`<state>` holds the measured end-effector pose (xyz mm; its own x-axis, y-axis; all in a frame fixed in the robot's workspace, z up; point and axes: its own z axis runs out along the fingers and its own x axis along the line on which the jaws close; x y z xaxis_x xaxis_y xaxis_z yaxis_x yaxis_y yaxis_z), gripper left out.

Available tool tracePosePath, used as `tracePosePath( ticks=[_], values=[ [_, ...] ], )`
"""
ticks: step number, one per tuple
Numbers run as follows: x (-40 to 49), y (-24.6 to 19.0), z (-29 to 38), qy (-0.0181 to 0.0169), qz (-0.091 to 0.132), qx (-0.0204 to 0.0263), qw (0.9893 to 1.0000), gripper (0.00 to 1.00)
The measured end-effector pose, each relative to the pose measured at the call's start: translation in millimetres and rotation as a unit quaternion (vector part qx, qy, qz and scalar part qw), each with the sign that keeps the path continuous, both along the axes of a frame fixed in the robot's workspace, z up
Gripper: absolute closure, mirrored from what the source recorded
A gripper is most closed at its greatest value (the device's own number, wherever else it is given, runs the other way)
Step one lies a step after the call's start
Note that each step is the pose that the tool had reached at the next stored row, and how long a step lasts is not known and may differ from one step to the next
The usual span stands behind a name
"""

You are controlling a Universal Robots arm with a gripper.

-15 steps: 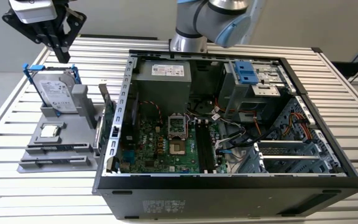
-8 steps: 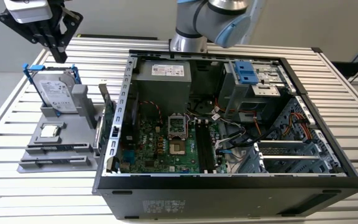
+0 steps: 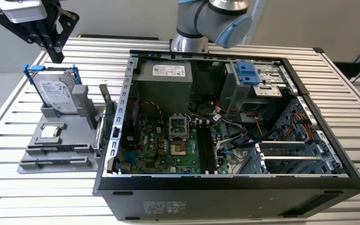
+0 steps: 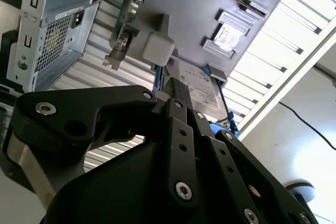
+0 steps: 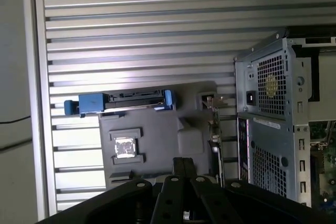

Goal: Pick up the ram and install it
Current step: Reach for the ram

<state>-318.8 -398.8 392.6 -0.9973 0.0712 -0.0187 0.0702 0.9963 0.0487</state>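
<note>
Ram (image 3: pixel 61 150), thin blue-green board stick, lies slotted in grey plastic holder (image 3: pixel 33 166), below and beyond black gripper (image 3: pixel 56 58), past blue-framed drive (image 3: pixel 58 93); fingers (image 3: pixel 54 49) together, empty.

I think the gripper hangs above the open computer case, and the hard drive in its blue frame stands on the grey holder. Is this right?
Not quite. In the exterior view the gripper hangs above the hard drive, to the exterior view's left of the open computer case, not above it. The drive, in its blue frame, does stand on the grey holder.
</note>
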Motion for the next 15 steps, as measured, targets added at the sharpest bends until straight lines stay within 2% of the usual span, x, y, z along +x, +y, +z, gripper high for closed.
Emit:
tracePosePath(
  ticks=[15],
  values=[
    [-12.3,0.0,0.0,0.0000,0.000,0.0000,1.0000,1.00]
  ],
)
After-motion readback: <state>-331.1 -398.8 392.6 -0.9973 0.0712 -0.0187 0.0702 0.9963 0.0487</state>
